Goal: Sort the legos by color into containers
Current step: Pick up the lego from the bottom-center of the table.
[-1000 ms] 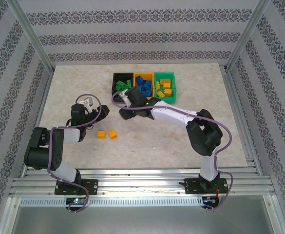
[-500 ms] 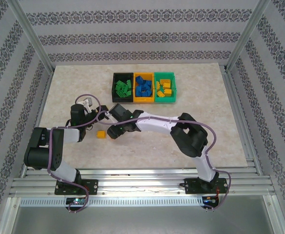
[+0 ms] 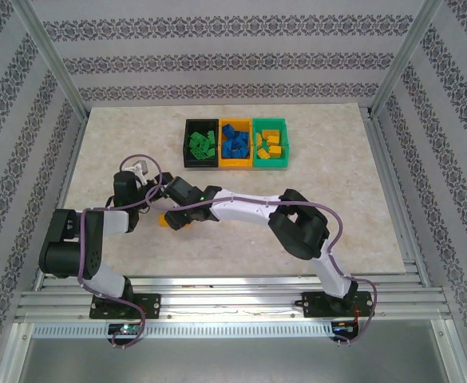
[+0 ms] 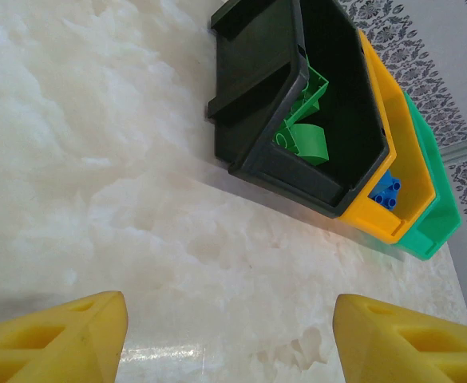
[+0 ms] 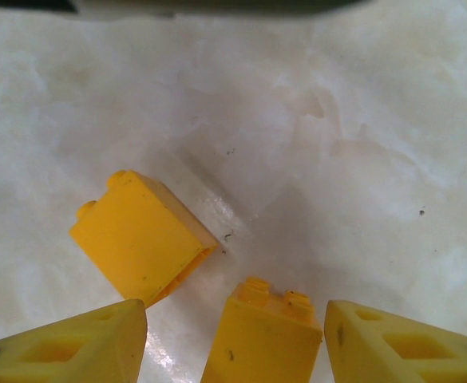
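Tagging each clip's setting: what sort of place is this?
Probably a lab robot cell, not a home: an aluminium frame, wallpapered panels for walls, and a marble-look tabletop inside it.

black bin [image 4: 253, 56], orange bin [image 4: 393, 144], green bin [image 4: 434, 217], yellow bricks [image 5: 141, 237]

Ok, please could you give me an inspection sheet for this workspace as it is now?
Surface: pale marbled table top, no spill seen.
Job's things: black bin holds green legos, yellow-orange bin blue legos, green bin yellow legos; two loose yellow legos on the table.
Clutter: nothing seen.
Grippers: left gripper open, holding nothing; right gripper open, one loose lego between its jaws.
Cables: purple cable along each arm, no snag seen.
Surroundings: patterned walls, metal frame.
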Tool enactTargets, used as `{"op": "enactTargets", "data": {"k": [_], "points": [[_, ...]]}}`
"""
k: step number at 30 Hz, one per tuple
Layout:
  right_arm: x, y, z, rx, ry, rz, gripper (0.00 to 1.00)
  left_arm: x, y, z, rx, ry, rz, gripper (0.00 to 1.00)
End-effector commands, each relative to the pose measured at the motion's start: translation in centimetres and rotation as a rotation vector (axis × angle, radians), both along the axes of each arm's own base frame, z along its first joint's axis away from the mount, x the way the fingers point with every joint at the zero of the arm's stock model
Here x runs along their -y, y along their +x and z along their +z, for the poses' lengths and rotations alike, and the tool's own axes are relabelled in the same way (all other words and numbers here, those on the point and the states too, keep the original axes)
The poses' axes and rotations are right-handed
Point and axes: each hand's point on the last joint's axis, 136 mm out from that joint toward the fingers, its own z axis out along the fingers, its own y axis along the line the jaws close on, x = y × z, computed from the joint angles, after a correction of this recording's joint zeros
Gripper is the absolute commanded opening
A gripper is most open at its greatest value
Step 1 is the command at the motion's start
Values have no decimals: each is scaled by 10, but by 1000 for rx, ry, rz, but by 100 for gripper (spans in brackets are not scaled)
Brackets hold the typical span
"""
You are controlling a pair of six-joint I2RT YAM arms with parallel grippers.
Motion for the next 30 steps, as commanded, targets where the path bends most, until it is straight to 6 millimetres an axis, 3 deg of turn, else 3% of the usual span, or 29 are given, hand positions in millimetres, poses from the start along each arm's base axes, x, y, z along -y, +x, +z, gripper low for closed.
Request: {"op": "enactTargets", "data": {"k": [1, 6, 16, 22, 25, 28, 30], "points": [[21, -4, -32, -33, -127, -36, 60, 4, 0, 12, 49, -9, -30, 69], [22, -10, -42, -51, -148, -33, 60, 5, 0, 12, 51, -17, -36, 69], [45, -10, -49, -6, -229, -89, 60, 6, 0, 12, 53, -24, -36, 69], [38, -10, -55, -19, -209, -107, 58, 4, 0, 13, 57, -18, -29, 69], [34, -10, -61, -28, -194, -112, 52, 4, 0, 14, 60, -16, -31, 69], [32, -11, -59, -35, -175, -114, 37, 3, -1, 13, 54, -9, -23, 69], [32, -11, -54, -26, -153, -121, 32, 3, -1, 14, 57, -13, -27, 69]]}}
